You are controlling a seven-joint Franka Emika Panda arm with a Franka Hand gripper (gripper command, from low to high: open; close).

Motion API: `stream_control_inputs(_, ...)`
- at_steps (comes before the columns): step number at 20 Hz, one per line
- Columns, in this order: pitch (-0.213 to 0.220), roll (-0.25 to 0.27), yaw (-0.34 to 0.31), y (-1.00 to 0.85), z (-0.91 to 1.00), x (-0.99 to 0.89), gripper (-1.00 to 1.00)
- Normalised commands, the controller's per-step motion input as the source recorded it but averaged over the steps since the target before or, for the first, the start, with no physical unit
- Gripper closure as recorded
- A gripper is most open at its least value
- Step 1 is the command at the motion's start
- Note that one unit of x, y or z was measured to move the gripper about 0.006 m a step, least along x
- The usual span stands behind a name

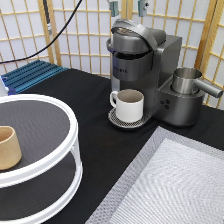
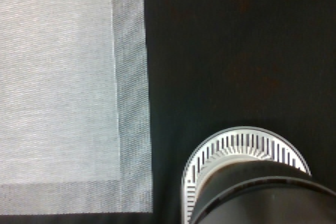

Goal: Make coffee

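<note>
The gripper (image 1: 129, 6) hangs at the exterior view's top edge above the closed coffee maker (image 1: 145, 70), its two fingertips spread apart and empty. The coffee pod is not visible in either view. A white mug (image 1: 129, 105) sits on the drip tray (image 1: 122, 121). A tan cup (image 1: 8, 148) rests on a white two-tier stand (image 1: 60, 150) on the black table (image 1: 100, 140), beside a grey mat (image 1: 175, 185), before a lattice screen (image 1: 80, 35).

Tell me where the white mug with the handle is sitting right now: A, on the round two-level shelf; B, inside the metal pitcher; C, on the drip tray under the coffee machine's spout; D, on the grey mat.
C: the white mug stands on the round drip tray of the coffee machine, under its closed head.
</note>
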Motion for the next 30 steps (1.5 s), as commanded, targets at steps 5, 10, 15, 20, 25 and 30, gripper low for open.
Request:
stream_control_inputs(5, 0.000, -0.092, 0.014, -0.15, -0.33, 0.14, -1.00)
stream_control_inputs(10, 0.014, -0.128, 0.022, 0.06, -0.56, 0.24, -1.00)
stream_control_inputs(15, 0.047, -0.148, 0.037, 0.20, -0.41, 0.46, -1.00)
stream_control_inputs(20, 0.087, -0.239, 0.036, 0.52, -0.36, 0.66, -1.00)
stream_control_inputs(25, 0.074, -0.234, 0.044, 0.36, -0.70, 0.48, -1.00)
stream_control_inputs(30, 0.056, -0.104, 0.035, -0.10, -1.00, 0.38, -1.00)
